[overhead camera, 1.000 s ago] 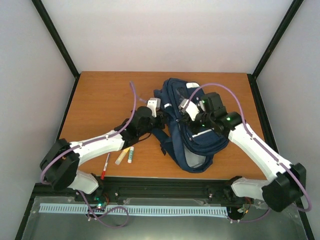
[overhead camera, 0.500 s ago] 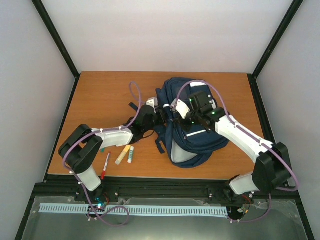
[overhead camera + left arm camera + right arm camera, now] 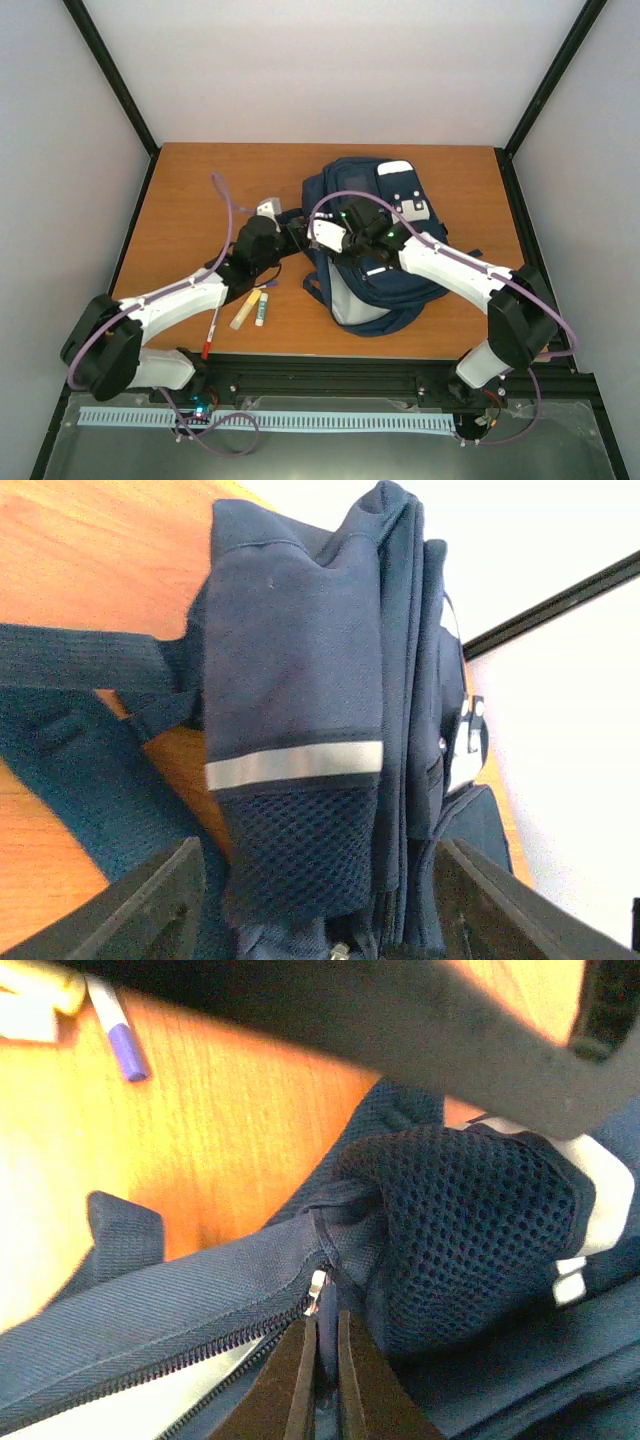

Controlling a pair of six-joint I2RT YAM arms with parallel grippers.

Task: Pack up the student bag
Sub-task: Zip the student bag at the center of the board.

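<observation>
I'm holding the student bag (image 3: 355, 185) by its zipper; it is lying on the table (image 3: 190, 190), right of centre.
Pens (image 3: 244, 312) are lying left of it. My left claw (image 3: 318, 850) is standing spread at the mesh side pocket (image 3: 290, 880). My right claw (image 3: 322, 1325) is pinching the zipper pull (image 3: 316, 1295), with pale lining showing in the opening.

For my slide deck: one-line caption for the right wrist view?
Right hand shut at the zipper pull of the navy backpack, beside its mesh pocket.

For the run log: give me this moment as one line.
student bag: on table | left jaws: open, facing mesh pocket | right jaws: shut on zipper pull | red pen: on table
</observation>
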